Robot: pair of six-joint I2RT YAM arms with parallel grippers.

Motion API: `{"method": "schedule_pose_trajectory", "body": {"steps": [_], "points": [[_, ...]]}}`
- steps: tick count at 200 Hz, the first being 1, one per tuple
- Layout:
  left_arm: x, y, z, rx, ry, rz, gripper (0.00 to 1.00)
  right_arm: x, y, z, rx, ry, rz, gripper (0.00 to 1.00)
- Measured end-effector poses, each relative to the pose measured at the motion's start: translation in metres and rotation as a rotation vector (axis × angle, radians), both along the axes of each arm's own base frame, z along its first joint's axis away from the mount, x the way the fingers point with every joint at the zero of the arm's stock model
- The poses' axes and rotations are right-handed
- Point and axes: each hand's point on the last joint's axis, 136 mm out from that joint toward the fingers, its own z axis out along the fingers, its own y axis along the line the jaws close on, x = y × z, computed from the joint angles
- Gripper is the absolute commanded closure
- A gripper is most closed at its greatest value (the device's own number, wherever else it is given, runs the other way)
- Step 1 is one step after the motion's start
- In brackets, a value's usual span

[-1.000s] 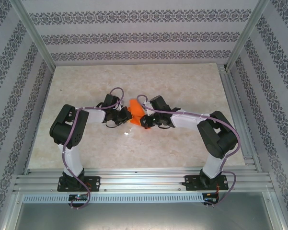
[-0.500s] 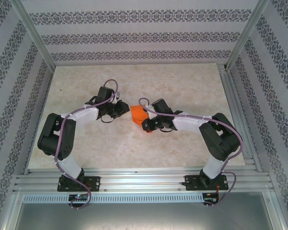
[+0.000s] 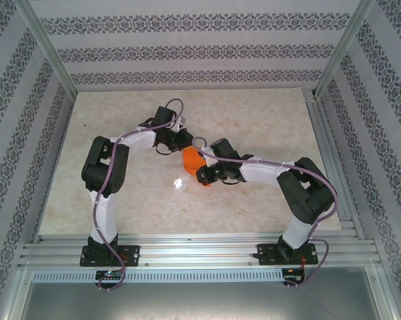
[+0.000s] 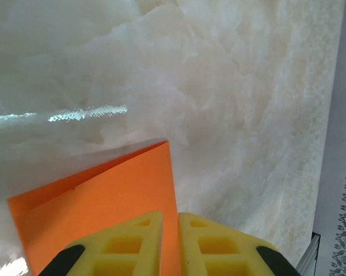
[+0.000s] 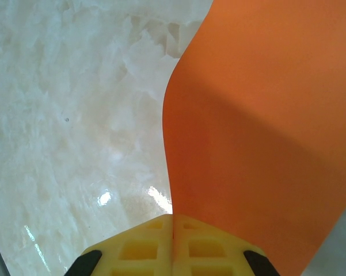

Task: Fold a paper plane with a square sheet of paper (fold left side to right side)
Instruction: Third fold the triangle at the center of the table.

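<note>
The square sheet of paper point(image 3: 192, 159) is bright orange and lies partly folded at the table's middle. My right gripper point(image 3: 201, 176) is shut on its near edge. In the right wrist view the paper point(image 5: 259, 132) rises curved from the closed right gripper point(image 5: 173, 217). My left gripper point(image 3: 184, 141) hovers at the sheet's far side. In the left wrist view the left gripper point(image 4: 170, 215) has its jaws a narrow slit apart over the right edge of the paper point(image 4: 103, 201), which shows a raised flap. No finished paper plane is in view.
The marble-patterned table point(image 3: 120, 200) is walled by patterned panels, with an aluminium frame rail point(image 3: 200, 252) along the near edge by both arm bases. A shiny glare spot point(image 3: 177, 181) lies just near-left of the paper.
My left arm swung from the paper's left side round to its far side, and its jaws parted slightly. The right gripper kept its hold and barely moved.
</note>
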Motion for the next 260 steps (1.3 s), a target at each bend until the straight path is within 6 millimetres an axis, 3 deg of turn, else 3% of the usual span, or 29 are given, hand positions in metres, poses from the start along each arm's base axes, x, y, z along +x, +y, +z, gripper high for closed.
{"method": "schedule_pose_trajectory", "body": {"steps": [38,109,157,212,260], "points": [[-0.003,-0.013,-0.029,0.037,0.056,-0.057,0.86,0.000,0.000,0.000,0.000,0.000,0.000,1.00],[-0.006,-0.009,-0.042,0.103,0.065,-0.104,0.88,0.000,0.000,0.002,-0.013,0.004,0.015,1.00],[-0.007,-0.008,-0.043,0.131,0.039,-0.127,0.88,0.017,0.000,0.012,-0.010,-0.023,0.016,1.00],[-0.007,-0.008,-0.044,0.136,0.029,-0.137,0.89,0.024,-0.008,-0.012,-0.050,0.026,0.010,1.00],[-0.007,-0.008,-0.044,0.137,0.026,-0.141,0.89,0.022,-0.007,-0.021,-0.055,0.049,0.016,1.00]]}}
